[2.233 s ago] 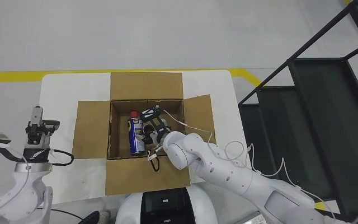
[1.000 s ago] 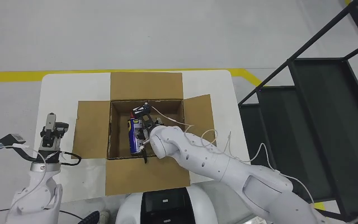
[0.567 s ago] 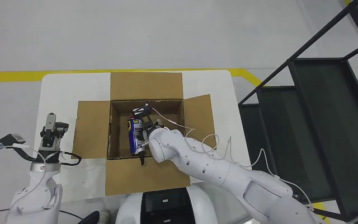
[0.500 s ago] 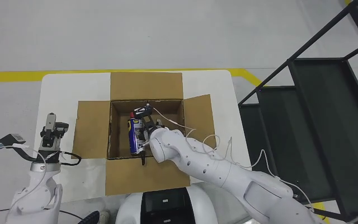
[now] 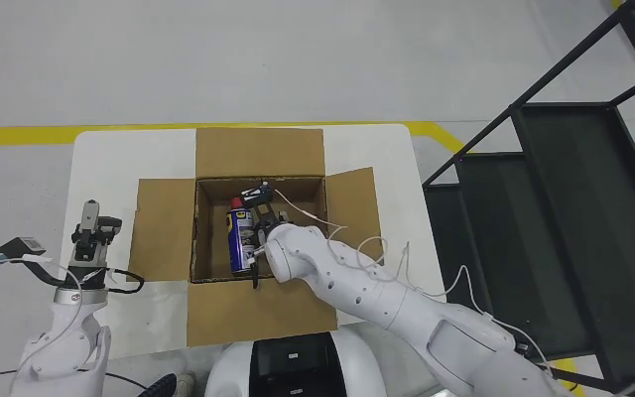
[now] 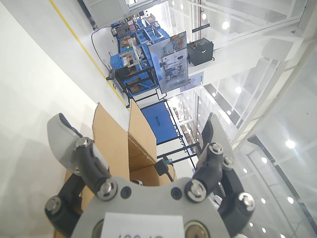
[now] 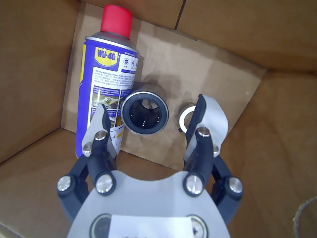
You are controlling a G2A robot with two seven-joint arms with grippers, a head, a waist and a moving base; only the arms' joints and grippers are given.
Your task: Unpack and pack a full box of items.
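The right gripper (image 7: pixel 151 104) hangs wide open inside the box (image 7: pixel 223 25), right over the round metal tube (image 7: pixel 145 116) on the box floor. I think it should go straight down. One finger should slip between the tube and the spray can (image 7: pixel 106 80) close beside it, the other between the tube and the small ring (image 7: pixel 184 117), then squeeze gently.

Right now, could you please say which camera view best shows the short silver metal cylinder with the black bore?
The right wrist view: the short silver metal cylinder sits on the cardboard box floor, framed by the open fingers. In the top view the right arm covers that spot; the left wrist view faces the box's outside.
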